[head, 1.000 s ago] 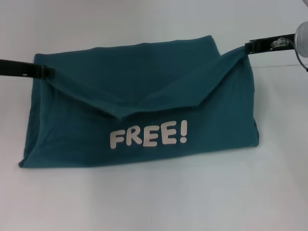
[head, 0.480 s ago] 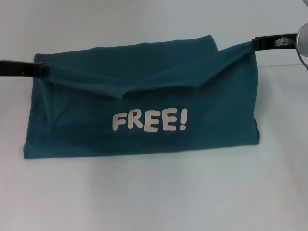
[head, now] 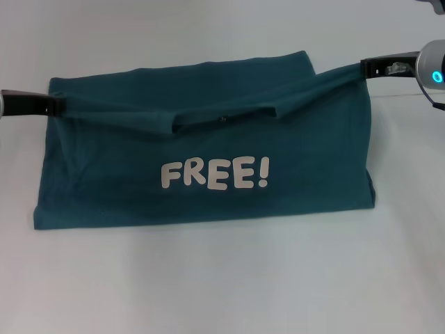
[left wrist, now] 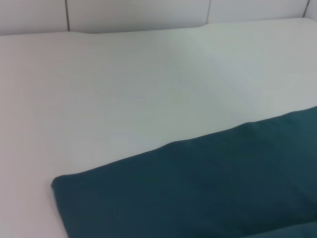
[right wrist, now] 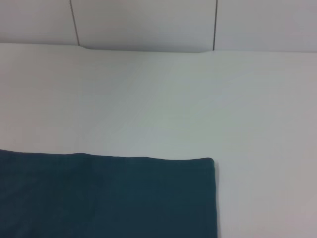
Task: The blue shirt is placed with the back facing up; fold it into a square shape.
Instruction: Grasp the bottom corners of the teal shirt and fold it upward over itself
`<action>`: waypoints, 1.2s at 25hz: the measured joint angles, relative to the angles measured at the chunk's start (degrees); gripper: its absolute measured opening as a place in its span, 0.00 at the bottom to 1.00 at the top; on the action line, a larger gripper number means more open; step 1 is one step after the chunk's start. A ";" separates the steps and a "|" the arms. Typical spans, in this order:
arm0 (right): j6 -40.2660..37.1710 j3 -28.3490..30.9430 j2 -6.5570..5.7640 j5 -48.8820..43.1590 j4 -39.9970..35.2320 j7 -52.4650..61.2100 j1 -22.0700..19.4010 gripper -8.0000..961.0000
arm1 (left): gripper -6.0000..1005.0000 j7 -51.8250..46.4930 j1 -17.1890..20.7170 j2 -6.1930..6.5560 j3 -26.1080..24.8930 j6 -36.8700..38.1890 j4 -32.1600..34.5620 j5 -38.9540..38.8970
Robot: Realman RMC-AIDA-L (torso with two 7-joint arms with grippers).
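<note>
Blue shirt (head: pixel 208 174): soft matt cloth; table (head: pixel 222 278): smooth matt white.

Both arms cut off at edges

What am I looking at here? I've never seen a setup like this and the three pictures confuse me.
A two-armed robot is folding the blue shirt on a white table. The wide picture comes from a camera on its head. The left tool and the right tool each pinch one end of the shirt's lifted upper edge; the white "FREE!" lettering faces the camera. The other two pictures come from cameras on the wrists and show only shirt cloth, table and the pale panels behind it.
</note>
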 joint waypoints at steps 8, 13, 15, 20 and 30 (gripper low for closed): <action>4.03 -2.42 0.47 -0.02 2.95 -0.20 0.40 0.03 | 0.08 0.56 0.71 -2.13 2.18 -6.67 -0.52 0.19; 4.59 -2.98 0.68 0.16 3.18 -0.21 0.56 0.03 | 0.08 0.42 0.83 -2.73 3.60 -9.41 -1.86 0.30; 4.73 -2.84 0.71 0.31 3.22 -0.17 0.74 0.04 | 0.08 0.32 0.83 -2.79 3.58 -10.25 -2.33 0.32; 5.85 -2.60 0.78 0.40 3.32 0.32 0.90 0.08 | 0.08 0.01 0.92 -2.93 3.26 -13.16 -3.18 0.07; 6.23 -2.42 1.11 0.43 3.74 0.47 1.12 0.47 | 0.36 0.17 0.75 -2.87 3.62 -13.54 -3.21 0.41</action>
